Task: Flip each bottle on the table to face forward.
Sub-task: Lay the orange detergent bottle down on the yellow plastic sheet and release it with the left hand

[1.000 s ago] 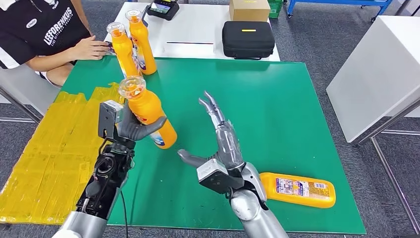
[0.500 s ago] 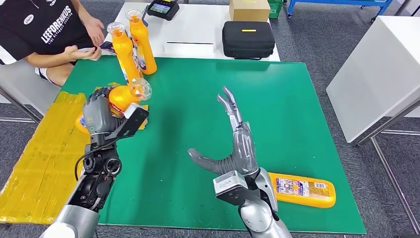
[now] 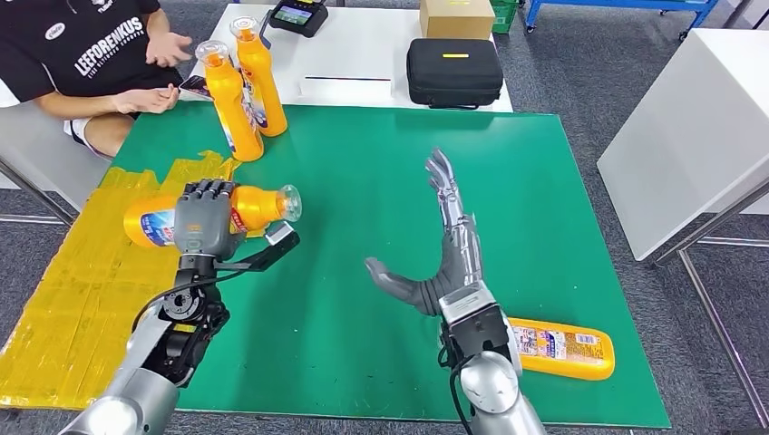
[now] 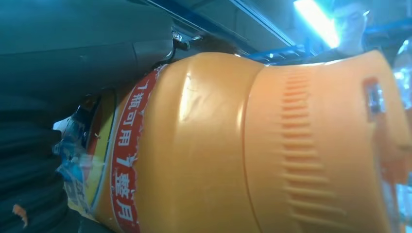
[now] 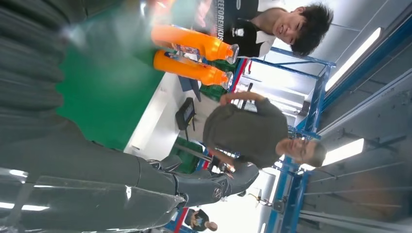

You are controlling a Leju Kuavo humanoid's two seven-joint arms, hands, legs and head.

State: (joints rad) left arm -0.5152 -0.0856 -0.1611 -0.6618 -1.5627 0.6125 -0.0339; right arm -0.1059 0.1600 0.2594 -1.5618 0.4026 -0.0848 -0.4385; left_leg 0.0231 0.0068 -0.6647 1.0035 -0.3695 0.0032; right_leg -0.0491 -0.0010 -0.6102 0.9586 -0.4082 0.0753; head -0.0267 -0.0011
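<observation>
My left hand (image 3: 203,220) grips an orange bottle (image 3: 258,206) lying sideways above the table's left edge, its clear cap pointing right. Up close in the left wrist view, the same bottle (image 4: 252,145) shows its ribbed neck and red label band. My right hand (image 3: 444,258) stands open in the middle of the green table (image 3: 535,190), fingers spread upward and nothing in it. A second orange bottle (image 3: 555,348) lies flat near the front right, just beside my right wrist. Two more orange bottles (image 3: 227,91) (image 3: 261,77) stand upright at the far left corner.
A person in a black shirt (image 3: 86,54) sits at the far left, hands near the standing bottles. Yellow sheeting (image 3: 82,299) lies to the table's left. A white table behind carries a black case (image 3: 453,71), a cardboard box (image 3: 456,16) and a small device (image 3: 299,15).
My left hand has turned the bottle from upright to lying sideways and carried it left. My right hand has moved slightly right and raised its fingers. The person's hands have shifted.
</observation>
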